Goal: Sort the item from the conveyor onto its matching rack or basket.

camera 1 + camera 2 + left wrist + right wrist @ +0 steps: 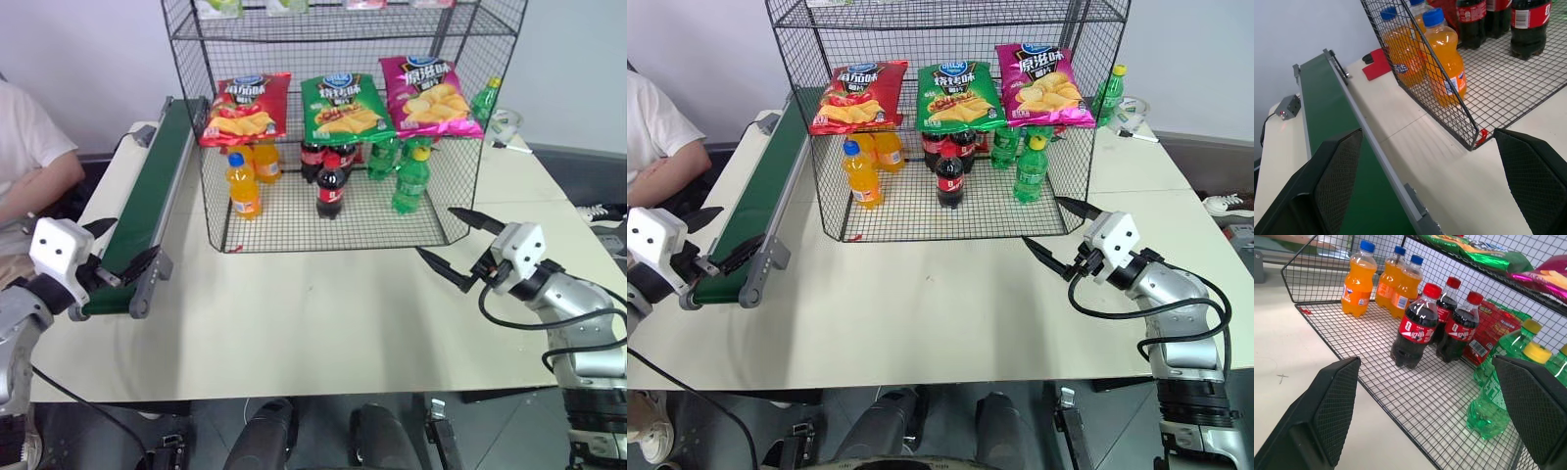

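Black-fingered left hand (123, 247) and right hand (453, 243) hover level, fingers spread.

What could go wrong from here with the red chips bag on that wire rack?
The red chips bag lies on a sloped tier of the wire rack, its lower edge past the front, so it might slide off onto the orange bottles. The left gripper hangs open by the conveyor end; a careless swing could strike its frame. The right gripper, also open, sits close to the rack's front corner and could snag the mesh.
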### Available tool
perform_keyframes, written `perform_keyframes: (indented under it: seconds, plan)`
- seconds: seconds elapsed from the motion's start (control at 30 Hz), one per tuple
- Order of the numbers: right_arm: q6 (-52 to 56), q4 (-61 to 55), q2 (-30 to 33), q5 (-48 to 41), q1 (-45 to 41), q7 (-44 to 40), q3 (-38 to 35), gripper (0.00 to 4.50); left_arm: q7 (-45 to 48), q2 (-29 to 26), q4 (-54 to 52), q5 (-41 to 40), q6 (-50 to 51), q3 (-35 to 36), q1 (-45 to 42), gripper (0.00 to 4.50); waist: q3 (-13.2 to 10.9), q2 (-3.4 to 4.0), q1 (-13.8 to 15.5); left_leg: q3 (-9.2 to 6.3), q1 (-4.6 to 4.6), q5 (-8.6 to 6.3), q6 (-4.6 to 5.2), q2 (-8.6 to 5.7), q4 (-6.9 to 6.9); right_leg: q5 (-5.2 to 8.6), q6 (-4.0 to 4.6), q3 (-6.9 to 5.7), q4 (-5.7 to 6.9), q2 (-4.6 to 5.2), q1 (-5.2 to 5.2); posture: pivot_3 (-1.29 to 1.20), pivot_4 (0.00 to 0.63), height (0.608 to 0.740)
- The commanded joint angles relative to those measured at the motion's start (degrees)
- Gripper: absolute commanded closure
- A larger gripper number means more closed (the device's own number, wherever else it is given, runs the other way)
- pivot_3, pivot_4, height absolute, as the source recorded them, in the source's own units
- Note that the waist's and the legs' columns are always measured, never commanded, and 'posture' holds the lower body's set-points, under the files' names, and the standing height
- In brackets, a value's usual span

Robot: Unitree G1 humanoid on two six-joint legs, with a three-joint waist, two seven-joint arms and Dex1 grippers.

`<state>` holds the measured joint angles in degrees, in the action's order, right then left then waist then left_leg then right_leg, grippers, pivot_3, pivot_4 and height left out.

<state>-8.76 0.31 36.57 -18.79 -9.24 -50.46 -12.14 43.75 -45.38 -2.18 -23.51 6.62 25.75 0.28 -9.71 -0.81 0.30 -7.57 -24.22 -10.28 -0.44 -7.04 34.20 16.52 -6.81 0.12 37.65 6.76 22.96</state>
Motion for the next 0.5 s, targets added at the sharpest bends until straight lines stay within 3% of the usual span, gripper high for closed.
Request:
perform_keyframes:
  seconds: [0.03,0.5]
  plan:
    - [-1.26,-0.43,0.49,-0.39,-0.86,0.02,-0.91,0.0,0.09,-0.64,0.1,0.6,-1.47,1.44,-0.91,0.04,0.0,0.0,0.01,0.0,0.0,0.0,0.0,0.0,0.0,0.0,0.0,0.0,0.0,0.0,0.0,0.0,0.15,0.74]
    - [-1.47,0.13,0.13,-0.1,-1.78,0.29,-0.43,0.0,1.35,-0.03,1.85,0.09,-2.09,1.11,-2.43,0.04,0.0,0.0,0.09,0.0,-0.01,0.0,0.0,0.0,-0.02,0.0,0.0,0.0,-0.03,0.0,0.0,0.0,0.15,0.74]
